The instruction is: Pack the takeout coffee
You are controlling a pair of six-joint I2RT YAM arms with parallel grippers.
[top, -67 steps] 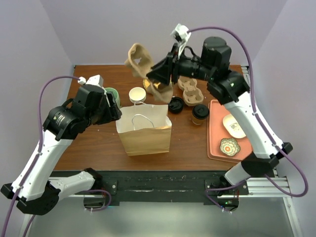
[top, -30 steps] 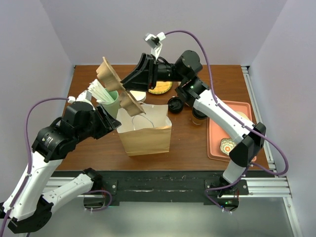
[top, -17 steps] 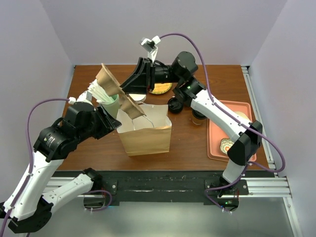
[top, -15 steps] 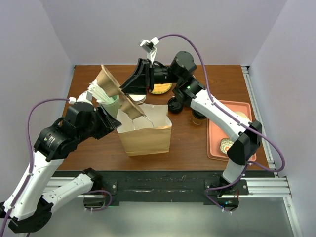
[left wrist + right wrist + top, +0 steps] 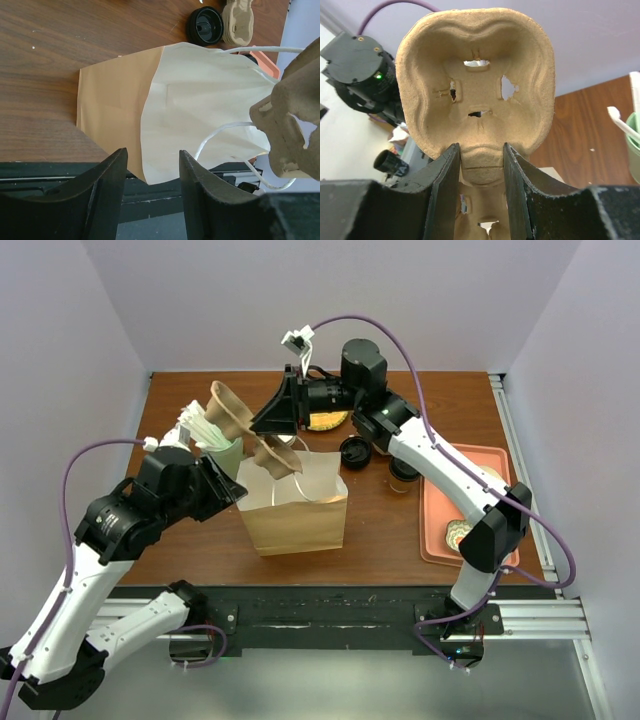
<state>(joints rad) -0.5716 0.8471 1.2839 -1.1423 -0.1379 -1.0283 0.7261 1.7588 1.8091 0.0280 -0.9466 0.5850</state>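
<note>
Coffee cup (image 5: pixel 404 473) stood on the bench (image 5: pixel 190 540), right of the paper bag (image 5: pixel 296 512), just beside a loose black lid (image 5: pixel 355 451) and partly under the right arm. It was well apart from both pincers. Right pincer (image 5: pixel 480 167) was clamped on a pulp cup carrier (image 5: pixel 476 75), held tilted over the bag's open mouth. Left pincer (image 5: pixel 150 170) sat by the bag's left side, jaws apart, gripping nothing. Bag contents: could not tell. Green cup (image 5: pixel 228 452) behind the bag held white sticks. Orange tray (image 5: pixel 437 540) at right carried small dishes.
</note>
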